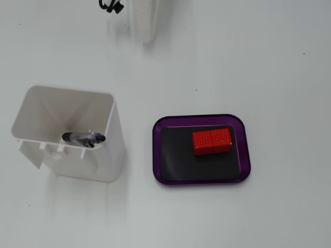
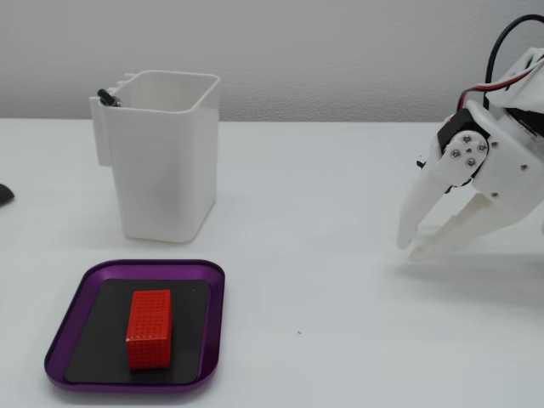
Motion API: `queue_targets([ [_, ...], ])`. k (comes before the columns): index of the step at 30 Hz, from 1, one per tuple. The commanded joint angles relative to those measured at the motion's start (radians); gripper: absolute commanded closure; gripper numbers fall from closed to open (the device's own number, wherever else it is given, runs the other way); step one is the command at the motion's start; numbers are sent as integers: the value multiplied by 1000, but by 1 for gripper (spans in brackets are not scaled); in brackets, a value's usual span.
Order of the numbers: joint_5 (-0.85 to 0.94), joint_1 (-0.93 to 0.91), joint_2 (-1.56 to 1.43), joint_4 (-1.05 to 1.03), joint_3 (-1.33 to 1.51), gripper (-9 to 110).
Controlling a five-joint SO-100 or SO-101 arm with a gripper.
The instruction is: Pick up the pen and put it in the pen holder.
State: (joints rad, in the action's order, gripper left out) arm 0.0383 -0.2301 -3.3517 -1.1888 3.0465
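Note:
The pen, clear-bodied with black ends, is inside the white pen holder, leaning with its upper end at the near right corner of the rim. In a fixed view only the pen's black tip shows at the holder's top left rim. My white gripper hangs at the right side of the table, far from the holder, its two fingers slightly apart and empty, tips just above the table. In a fixed view only one white finger shows at the top edge.
A purple tray with a black mat holds a red perforated block; it also shows in a fixed view in front of the holder, with the block. A dark object sits at the left edge.

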Motion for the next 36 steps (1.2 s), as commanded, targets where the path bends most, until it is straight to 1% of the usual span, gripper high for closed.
queue_targets([
  [1,-2,-14,-58,-9,9,102],
  [7,-6,-285,-60,-21,9,102],
  [11,3,-360,-60,-20,9,102],
  [13,2,-342,-60,-21,8,102],
  [15,-8,-284,-60,-21,8,102],
  [21,-5,0,-58,-21,9,102],
  [24,5,80,-58,-21,9,102],
  [36,3,83,-58,-21,8,102],
])
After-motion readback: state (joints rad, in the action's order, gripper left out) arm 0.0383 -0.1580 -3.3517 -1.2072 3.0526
